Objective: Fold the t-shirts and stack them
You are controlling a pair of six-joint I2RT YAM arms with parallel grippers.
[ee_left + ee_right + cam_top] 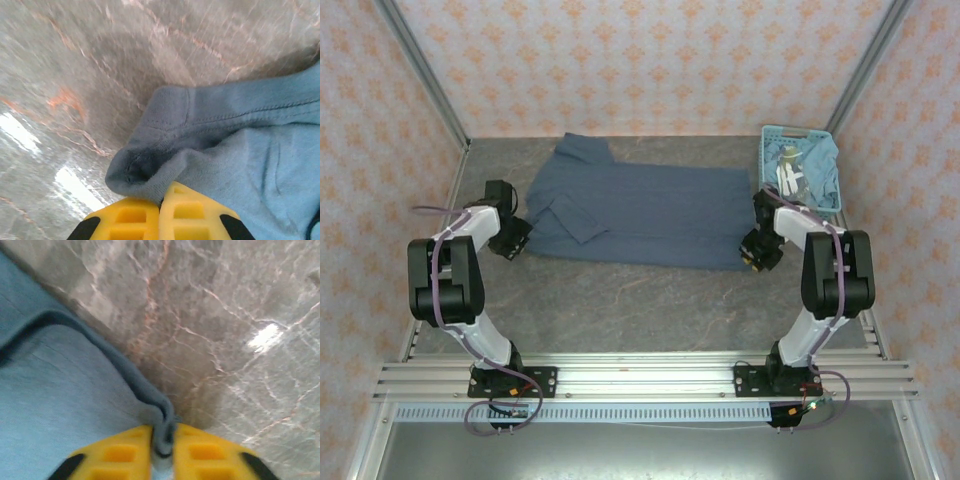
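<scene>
A slate-blue t-shirt point(640, 212) lies spread flat across the middle of the grey table, one sleeve folded onto its body at the left. My left gripper point(517, 243) is at the shirt's near left corner, and its yellow fingers point(125, 220) are shut on a bunched fold of that cloth point(150, 165). At the near right corner my right gripper point(757, 254) pinches the shirt's hem point(162, 430) between its closing yellow fingers point(200, 450). More t-shirts point(812, 170), lighter teal-blue, lie crumpled in a basket at the back right.
The light-blue lattice basket point(798, 132) stands against the back right corner, close behind my right arm. Patterned walls close in the table on three sides. Bare marbled tabletop point(640, 305) stretches between the shirt and the arm bases.
</scene>
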